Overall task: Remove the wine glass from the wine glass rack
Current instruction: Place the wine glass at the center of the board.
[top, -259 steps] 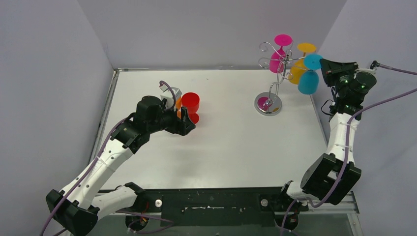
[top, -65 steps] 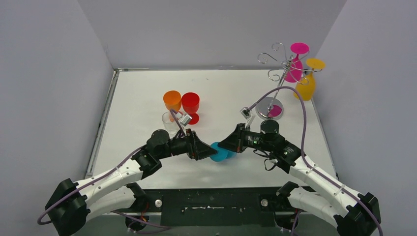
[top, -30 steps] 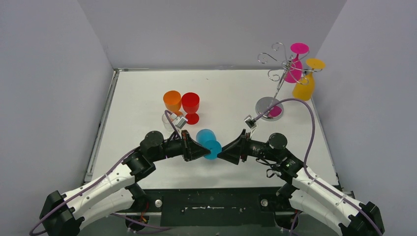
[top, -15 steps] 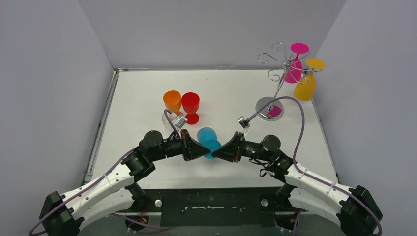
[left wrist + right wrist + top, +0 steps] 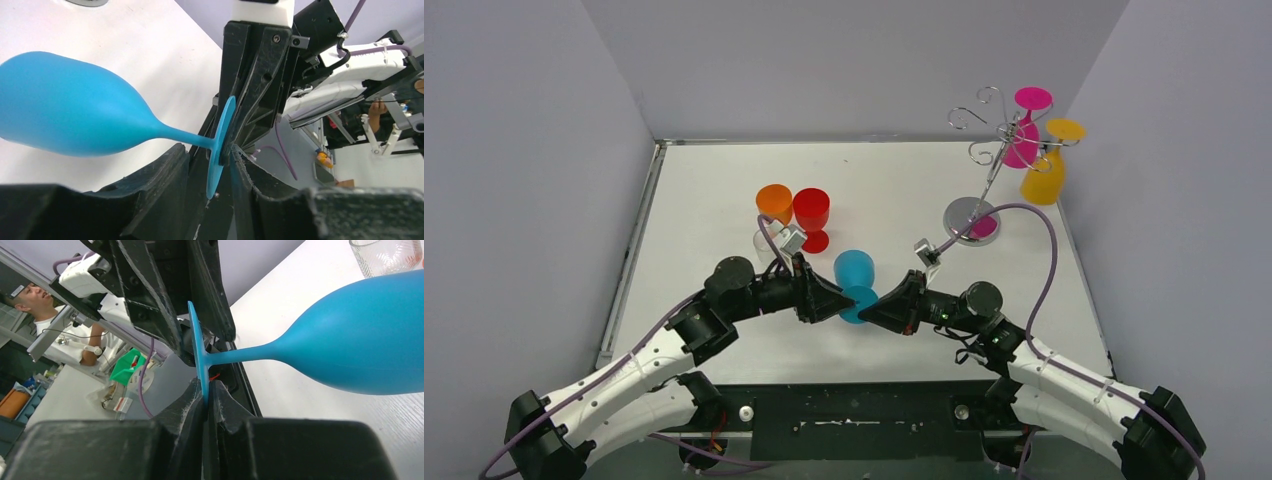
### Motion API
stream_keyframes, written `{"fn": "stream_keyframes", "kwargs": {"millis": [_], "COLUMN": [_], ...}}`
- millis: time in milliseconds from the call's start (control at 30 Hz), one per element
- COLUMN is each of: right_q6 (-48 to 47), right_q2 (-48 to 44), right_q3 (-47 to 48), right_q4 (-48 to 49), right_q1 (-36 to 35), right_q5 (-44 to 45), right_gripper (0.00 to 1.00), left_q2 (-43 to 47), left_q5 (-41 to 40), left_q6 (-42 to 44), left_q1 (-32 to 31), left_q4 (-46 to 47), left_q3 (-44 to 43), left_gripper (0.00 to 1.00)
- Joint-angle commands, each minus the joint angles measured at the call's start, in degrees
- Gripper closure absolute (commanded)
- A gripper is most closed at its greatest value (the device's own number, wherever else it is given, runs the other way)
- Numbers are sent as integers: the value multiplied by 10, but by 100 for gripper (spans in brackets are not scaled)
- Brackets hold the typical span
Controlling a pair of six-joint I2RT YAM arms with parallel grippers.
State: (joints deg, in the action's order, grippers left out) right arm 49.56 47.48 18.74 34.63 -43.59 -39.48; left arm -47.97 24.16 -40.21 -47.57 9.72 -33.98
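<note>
The blue wine glass (image 5: pixel 855 272) hangs tilted over the table's middle, between my two grippers. My right gripper (image 5: pixel 866 312) is shut on the rim of its round foot (image 5: pixel 197 350), pinching it between both fingers (image 5: pixel 206 390). From the other side my left gripper (image 5: pixel 842 300) stands open around the same foot (image 5: pixel 220 145). There is a gap between the foot and its left finger (image 5: pixel 165 185). The wine glass rack (image 5: pixel 989 150) stands at the back right on its shiny disc base (image 5: pixel 962 212). A pink glass (image 5: pixel 1027 130) and a yellow glass (image 5: pixel 1044 175) hang from it.
An orange cup (image 5: pixel 774 203), a red glass (image 5: pixel 811 212) and a clear glass (image 5: pixel 767 245) stand close behind my left gripper. Grey walls close in the left, back and right sides. The right arm's purple cable (image 5: pixel 1024 215) loops over the table near the rack's base.
My right gripper has shut on the blue glass's foot and my left gripper has opened off it. The glass has shifted slightly to the right and tipped more upright.
</note>
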Motion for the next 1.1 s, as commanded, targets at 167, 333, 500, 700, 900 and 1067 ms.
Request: {"fn": "stream_keyframes", "kwargs": {"millis": [167, 333, 500, 700, 900, 1067], "right_q6": [-79, -135, -239, -395, -569, -723], "right_q2": [-15, -27, -47, -52, -43, -14], "right_q3": [9, 9, 17, 24, 39, 64], "right_q4": [-9, -32, -87, -161, -234, -303], "right_q1": [-19, -45, -100, -156, -202, -251], "right_q5": [13, 45, 99, 145, 180, 185], "right_gripper": [100, 100, 100, 100, 100, 100], "left_q2": [-4, -3, -1, 1, 0, -17], "left_q5": [-18, -36, -67, -94, -126, -119], "left_q6": [82, 101, 104, 105, 131, 159], "left_q1": [3, 3, 2, 3, 3, 14], "left_q4": [-96, -151, -168, -183, -256, -333], "left_q3": [-91, -106, -111, -127, -159, -204], "left_gripper": [60, 57, 49, 44, 40, 32]}}
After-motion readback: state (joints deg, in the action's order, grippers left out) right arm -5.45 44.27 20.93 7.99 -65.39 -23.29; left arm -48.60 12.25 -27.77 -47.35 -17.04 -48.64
